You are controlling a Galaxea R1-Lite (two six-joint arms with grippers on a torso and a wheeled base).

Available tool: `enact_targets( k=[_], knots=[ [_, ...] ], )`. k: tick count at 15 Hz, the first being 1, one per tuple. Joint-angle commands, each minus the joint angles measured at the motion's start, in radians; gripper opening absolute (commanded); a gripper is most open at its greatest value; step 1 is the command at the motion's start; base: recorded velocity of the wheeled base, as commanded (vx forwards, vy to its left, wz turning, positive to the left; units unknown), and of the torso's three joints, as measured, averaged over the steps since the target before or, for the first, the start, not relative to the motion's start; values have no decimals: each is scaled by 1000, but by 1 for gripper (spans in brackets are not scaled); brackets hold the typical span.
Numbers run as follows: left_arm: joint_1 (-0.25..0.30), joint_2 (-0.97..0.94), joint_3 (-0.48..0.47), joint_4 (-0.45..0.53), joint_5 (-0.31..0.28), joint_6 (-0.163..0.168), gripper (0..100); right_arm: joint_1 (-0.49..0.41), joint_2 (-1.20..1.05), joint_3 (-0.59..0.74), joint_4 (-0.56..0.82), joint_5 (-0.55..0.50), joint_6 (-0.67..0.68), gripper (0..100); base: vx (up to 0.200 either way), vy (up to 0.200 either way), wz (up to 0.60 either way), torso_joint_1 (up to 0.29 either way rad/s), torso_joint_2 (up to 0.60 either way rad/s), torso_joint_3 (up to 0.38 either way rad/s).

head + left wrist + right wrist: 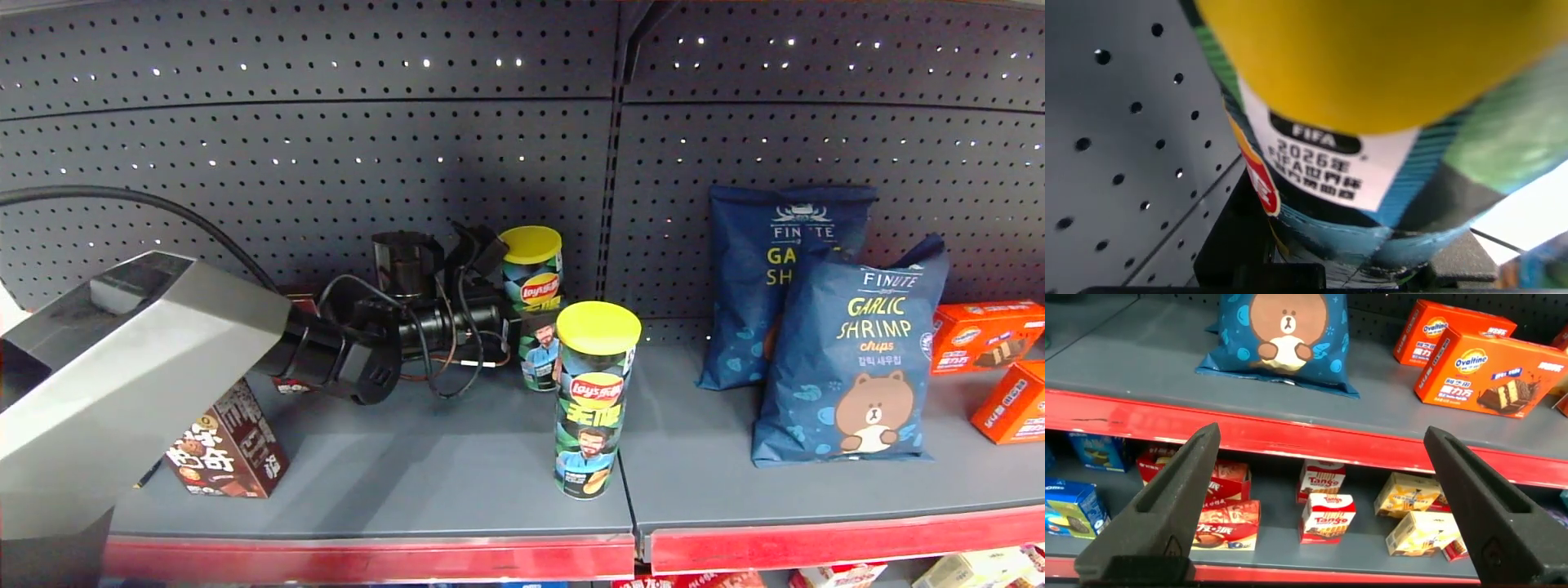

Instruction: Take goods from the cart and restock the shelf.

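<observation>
Two tall chip cans with yellow lids stand on the grey shelf [408, 465]. The rear can [532, 269] is close to the pegboard back wall, and my left gripper [522, 327] is shut around its lower body from the left. In the left wrist view this can [1372, 171] looms very near, with its lid [1372, 57] uppermost. The front can [594, 392] stands free near the shelf's front edge, just right of the rear one. My right gripper [1321, 433] hangs open and holds nothing, in front of the shelf's red edge [1290, 429].
Two blue shrimp-chip bags [849, 359] lean at the right, with orange boxes [984, 335] beyond them. A brown snack box [233, 445] sits at the front left under my left arm. The lower shelf [1323, 514] holds several small boxes.
</observation>
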Motion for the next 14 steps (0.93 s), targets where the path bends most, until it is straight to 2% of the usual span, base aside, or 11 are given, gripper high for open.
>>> enact_targets(
  k=[1,3,7,10,13,14],
  knots=[
    [-2,39,-36,0,0,0,0,0,3,0,0,1,0,100,0,0,0,0,0,0],
    [-2,67,-83,14,0,0,0,0,3,0,0,1,0,100,0,0,0,0,0,0],
    [-8,102,-222,123,0,3,0,0,3,0,0,1,0,100,0,0,0,0,0,0],
    [-7,121,-240,136,0,6,0,0,3,0,0,1,1,100,0,0,0,0,0,0],
    [-1,130,-234,150,0,60,0,0,3,0,0,1,1,100,0,0,0,0,0,0],
    [-2,130,-232,156,0,66,100,0,3,0,0,1,1,100,0,0,0,0,0,0]
  ],
)
